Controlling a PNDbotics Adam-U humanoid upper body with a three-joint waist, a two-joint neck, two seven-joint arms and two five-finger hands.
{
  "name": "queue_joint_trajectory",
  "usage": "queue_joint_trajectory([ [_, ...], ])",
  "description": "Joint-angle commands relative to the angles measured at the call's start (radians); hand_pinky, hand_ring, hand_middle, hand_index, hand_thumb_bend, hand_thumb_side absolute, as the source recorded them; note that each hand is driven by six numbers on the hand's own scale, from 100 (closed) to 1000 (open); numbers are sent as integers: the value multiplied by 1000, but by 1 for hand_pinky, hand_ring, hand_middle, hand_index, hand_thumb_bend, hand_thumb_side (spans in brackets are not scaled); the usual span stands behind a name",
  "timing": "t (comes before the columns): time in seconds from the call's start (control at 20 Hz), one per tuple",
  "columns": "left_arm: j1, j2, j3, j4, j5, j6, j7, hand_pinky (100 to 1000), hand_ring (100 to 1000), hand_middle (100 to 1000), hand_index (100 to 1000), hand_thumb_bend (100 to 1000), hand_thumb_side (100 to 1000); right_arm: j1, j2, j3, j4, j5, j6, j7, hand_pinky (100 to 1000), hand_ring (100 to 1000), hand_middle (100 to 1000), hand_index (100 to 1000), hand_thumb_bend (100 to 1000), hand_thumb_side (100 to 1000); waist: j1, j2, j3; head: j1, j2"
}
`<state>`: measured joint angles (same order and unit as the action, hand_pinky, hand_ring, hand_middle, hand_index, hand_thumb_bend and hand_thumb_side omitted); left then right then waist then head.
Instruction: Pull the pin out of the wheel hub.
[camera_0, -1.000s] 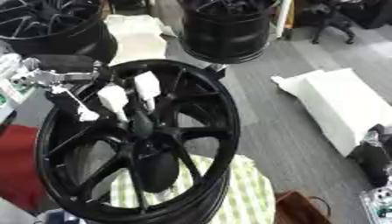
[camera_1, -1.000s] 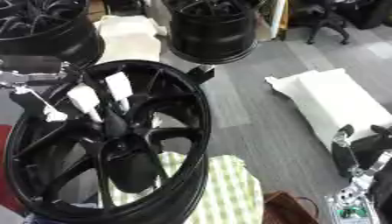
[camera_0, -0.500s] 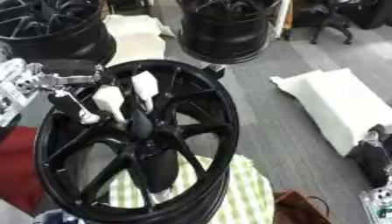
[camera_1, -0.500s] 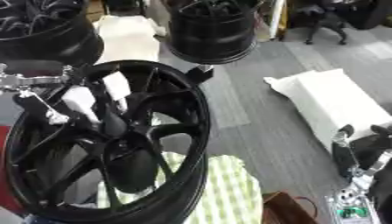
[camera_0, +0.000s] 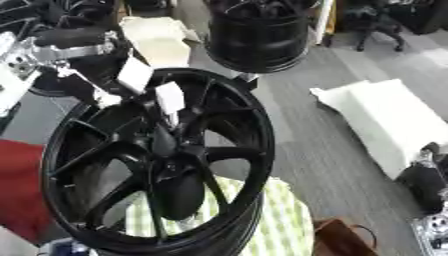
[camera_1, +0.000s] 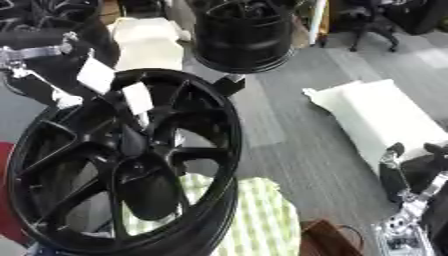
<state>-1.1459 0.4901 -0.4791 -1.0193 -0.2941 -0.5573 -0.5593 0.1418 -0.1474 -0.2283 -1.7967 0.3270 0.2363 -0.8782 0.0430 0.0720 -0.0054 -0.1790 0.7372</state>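
Pin first: I cannot pick it out on the screen, so I only guess it sits near the middle of the wheel hub (camera_0: 171, 165), where the dark spokes meet. The wheel hub is big and black. It lies flat, spoked face up, on a green checked cloth (camera_0: 284, 225).

My left hand (camera_0: 83, 52) comes in from the top left, over the upper rim and above the spokes. I cannot tell if it is clenched on anything or not. My right hand (camera_1: 407, 172) waits low on the right side, well away from the wheel hub, relaxed and holding nothing.

What worries me most is the wheel hub shifting. It rests flat, but nothing else steadies it that I can see. If I pull the pin sideways and not straight out, I think the whole thing could rock or slide off the cloth. The cloth may slide too.

Next worry: I may grab a spoke and not the pin, since everything there is black on black. Then I would tug the wheel hub itself.

Last, if the pin pops free fast, it could drop through the spokes and be lost
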Motion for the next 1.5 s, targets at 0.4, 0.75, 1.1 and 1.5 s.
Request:
queue_joint_trajectory([
  [0.4, 156, 276, 240, -93, 165, -350, -348, 621, 410, 390, 625, 100, 100, 1, -20, -20, -10, 4, 29, -29, 149, 411, 791, 664, 312, 153, 0, -21, 23, -18, 2],
  [0.75, 420, 390, 355, -101, 165, -349, -348, 644, 488, 499, 755, 162, 198, 1, -19, -23, -14, 5, 34, -29, 149, 411, 791, 664, 314, 153, -5, -18, 42, -26, 7],
  [1.1, 508, 361, 422, -69, 82, -337, -348, 655, 549, 702, 908, 549, 598, 2, -11, -26, -17, 2, 40, -29, 148, 411, 790, 664, 314, 153, -19, -14, 55, -36, 10],
  [1.5, 660, 256, 609, 41, 22, -324, -348, 647, 582, 729, 908, 429, 654, 7, -1, -21, -22, -6, 50, -29, 146, 409, 789, 664, 315, 153, -41, -8, 53, -31, 20],
])
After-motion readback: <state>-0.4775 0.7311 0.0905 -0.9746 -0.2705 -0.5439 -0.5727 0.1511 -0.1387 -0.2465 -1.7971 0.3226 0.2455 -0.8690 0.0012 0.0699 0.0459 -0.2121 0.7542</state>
